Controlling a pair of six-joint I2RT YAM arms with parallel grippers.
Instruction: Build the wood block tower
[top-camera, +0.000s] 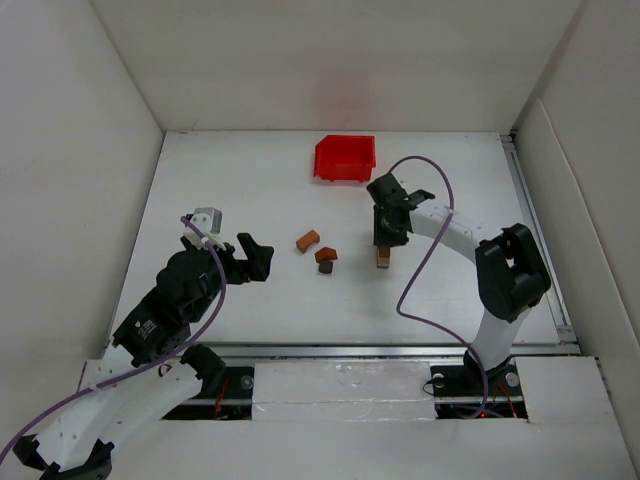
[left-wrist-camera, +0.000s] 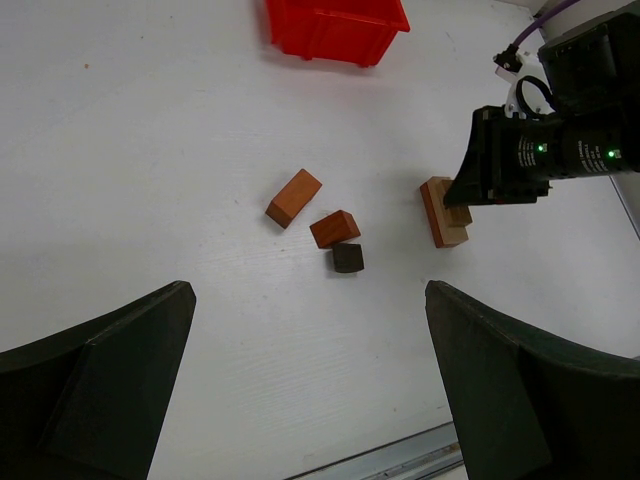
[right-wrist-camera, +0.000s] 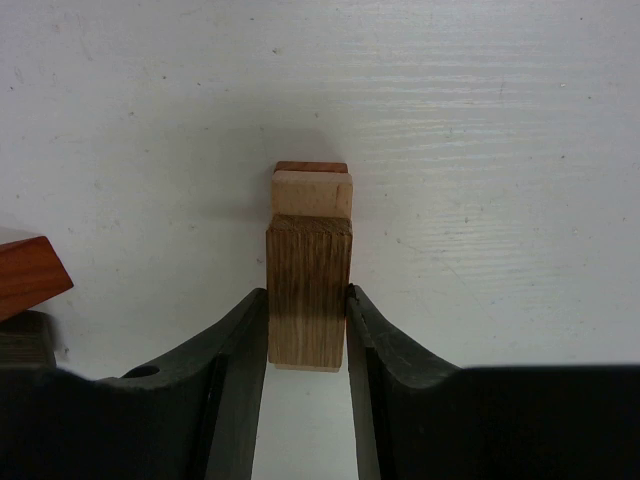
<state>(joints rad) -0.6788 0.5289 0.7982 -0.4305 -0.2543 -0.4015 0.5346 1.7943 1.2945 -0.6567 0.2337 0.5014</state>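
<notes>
With the left pincer (top-camera: 256, 258) standing apart, you are clamping the right pincer (right-wrist-camera: 306, 296) on the brown block (right-wrist-camera: 309, 265) of the wood block tower (left-wrist-camera: 444, 212), on the near side of the red bin (top-camera: 345, 158); pulling askew is risking toppling the tan piece (right-wrist-camera: 312, 195) touching it.

Bare table (top-camera: 230, 190) lies between the left gripper (top-camera: 262, 259), jaws wide, and the loose pieces; that side is passable. The orange-brown block (top-camera: 307, 241) sits apart. The reddish-brown block (top-camera: 326, 255) touches the dark block (top-camera: 325, 268), with no finger room between. A clear lane separates these from the stack (left-wrist-camera: 440, 215). The right gripper (top-camera: 384, 244) presses both sides of the top block (right-wrist-camera: 308, 290), covering the stack from above. The red bin (top-camera: 345, 157) stands well apart, far side.
</notes>
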